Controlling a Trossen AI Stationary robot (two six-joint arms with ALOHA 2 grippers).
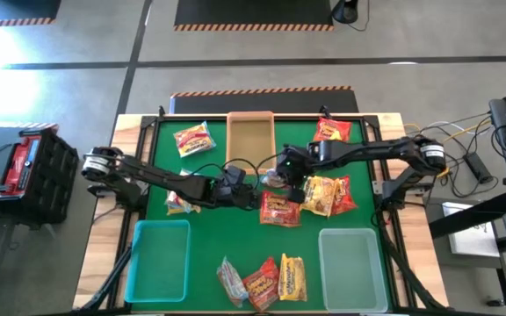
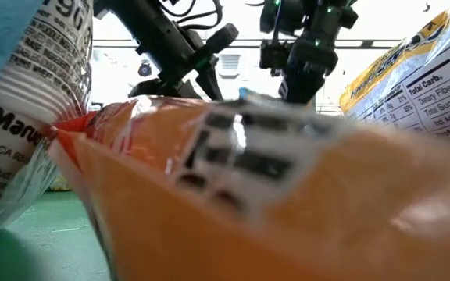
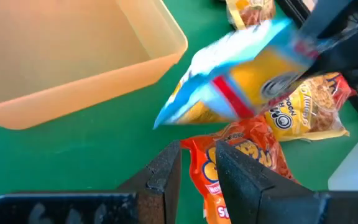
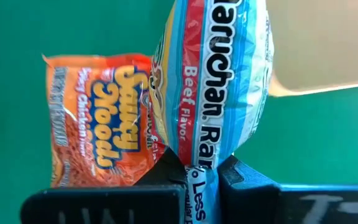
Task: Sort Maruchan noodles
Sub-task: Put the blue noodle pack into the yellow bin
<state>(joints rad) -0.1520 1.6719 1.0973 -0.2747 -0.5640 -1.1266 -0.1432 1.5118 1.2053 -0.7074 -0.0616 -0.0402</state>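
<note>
My right gripper (image 4: 201, 165) is shut on a blue, red and yellow Maruchan packet (image 4: 213, 74) over the middle of the green table (image 1: 209, 167). The packet also shows in the left wrist view (image 3: 241, 81). Under it an orange packet (image 4: 98, 137) lies flat on the table. My left gripper (image 3: 197, 162) hovers just left of that orange packet (image 3: 241, 155), its fingers a narrow gap apart with nothing between them. More noodle packets lie flat at the far left (image 1: 193, 138), the far right (image 1: 332, 130), right of centre (image 1: 328, 195) and under my left arm (image 1: 178, 204). My right gripper pinches the packet's end seam (image 4: 199, 180) between its two fingers, coming from above and slanting down. The packet is lifted clear of the table, and its body bulges out beyond the fingertips above the orange packet.
A tan tray (image 1: 250, 140) sits at the far middle. A teal tray (image 1: 158, 259) stands near left and a paler one (image 1: 351, 263) near right. Three packets (image 1: 262, 281) lie between them at the near edge, close against the low camera (image 2: 248, 195).
</note>
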